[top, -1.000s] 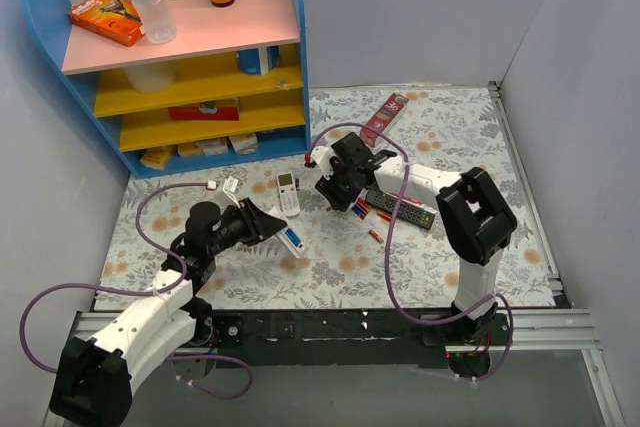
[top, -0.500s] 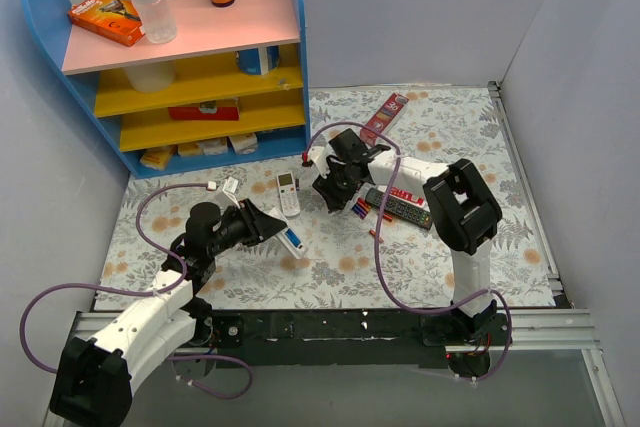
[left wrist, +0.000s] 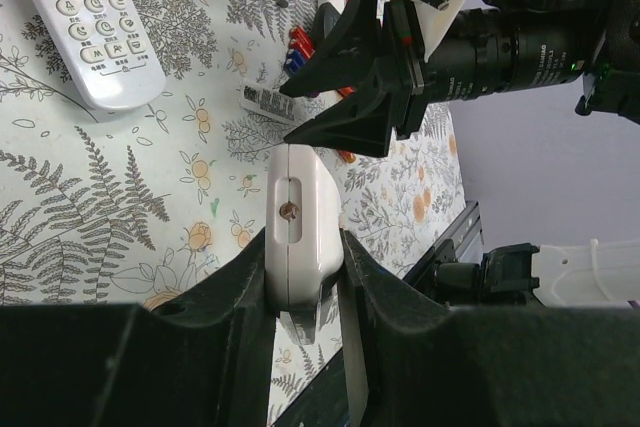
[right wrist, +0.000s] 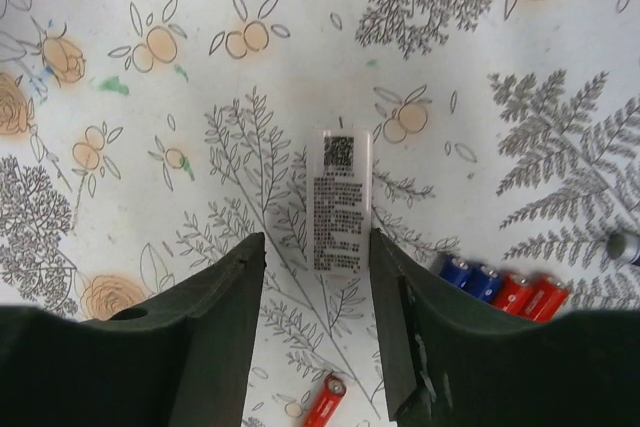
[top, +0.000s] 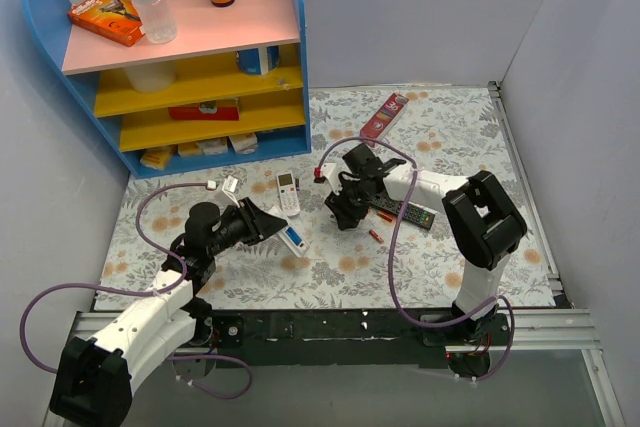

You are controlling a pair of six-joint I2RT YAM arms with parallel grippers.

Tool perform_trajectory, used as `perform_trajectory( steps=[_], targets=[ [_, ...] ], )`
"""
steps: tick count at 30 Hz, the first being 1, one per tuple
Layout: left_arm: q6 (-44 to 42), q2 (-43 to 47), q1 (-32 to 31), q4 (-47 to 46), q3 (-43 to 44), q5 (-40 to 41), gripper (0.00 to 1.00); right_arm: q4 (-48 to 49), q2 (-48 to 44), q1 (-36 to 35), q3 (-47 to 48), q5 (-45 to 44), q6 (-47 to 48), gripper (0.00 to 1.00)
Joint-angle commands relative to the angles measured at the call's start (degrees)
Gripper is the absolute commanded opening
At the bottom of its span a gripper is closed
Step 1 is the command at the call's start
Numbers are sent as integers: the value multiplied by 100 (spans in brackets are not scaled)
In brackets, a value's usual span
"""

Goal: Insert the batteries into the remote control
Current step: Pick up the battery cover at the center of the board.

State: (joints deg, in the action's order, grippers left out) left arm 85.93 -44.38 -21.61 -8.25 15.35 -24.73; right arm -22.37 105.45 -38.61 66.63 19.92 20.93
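The left gripper (left wrist: pixel 303 247) pinched the remote (left wrist: pixel 297 202) by its sides, near a larger white remote (left wrist: pixel 88 35). The right gripper (right wrist: pixel 316 247) hung spread around a labelled cover (right wrist: pixel 340 200). Its wrist view showed the batteries (right wrist: pixel 498 287) just beside one finger, where the top view hid them under the arm. A black remote (top: pixel 404 213) lay close by. Bare table (top: pixel 340 269) ran to the near edge.
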Motion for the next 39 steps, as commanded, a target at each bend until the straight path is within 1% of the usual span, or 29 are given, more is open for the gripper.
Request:
perform_trajectory(
  steps=[1, 5, 10, 17, 19, 21, 23, 24, 28, 30, 31, 34, 38, 39],
  targets=[
    [55, 17, -10, -256, -76, -84, 0, -66, -322, 3, -325, 21, -220, 54],
    [99, -9, -10, -326, -120, -76, 0, 233, -446, 3, -589, -208, -396, 53],
    [205, -44, -10, -449, -191, -67, 0, 646, -569, -120, -792, -479, -493, 49],
    [424, -71, -10, -634, -357, -58, 0, 848, -525, -331, -915, -893, -520, 43],
    [486, -71, -19, -678, -384, -49, 0, 866, -525, -393, -941, -990, -520, 38],
    [521, -71, -10, -704, -428, -41, 0, 883, -534, -463, -968, -1034, -520, 31],
    [574, -62, -10, -757, -445, -23, 0, 910, -578, -472, -1020, -956, -520, 25],
    [591, -45, -10, -783, -489, -14, 0, 893, -648, -472, -1021, -920, -537, 18],
    [732, -1, -10, -985, -621, 30, 0, 831, -938, -490, -1012, -806, -625, 7],
    [846, 8, -10, -1082, -683, 47, 0, 743, -1122, -490, -977, -780, -643, 6],
    [881, 0, -10, -1204, -753, 47, 0, 656, -1184, -498, -968, -762, -669, 3],
    [1066, -1, -19, -1520, -876, 65, 0, 419, -1421, -516, -819, -753, -730, 3],
    [1338, -44, -19, -2100, -1200, 82, 0, -239, -1773, -682, -424, -718, -958, 3],
    [1452, -44, -10, -2206, -1262, 74, 0, -363, -1895, -726, -179, -718, -1020, 3]
  ],
)
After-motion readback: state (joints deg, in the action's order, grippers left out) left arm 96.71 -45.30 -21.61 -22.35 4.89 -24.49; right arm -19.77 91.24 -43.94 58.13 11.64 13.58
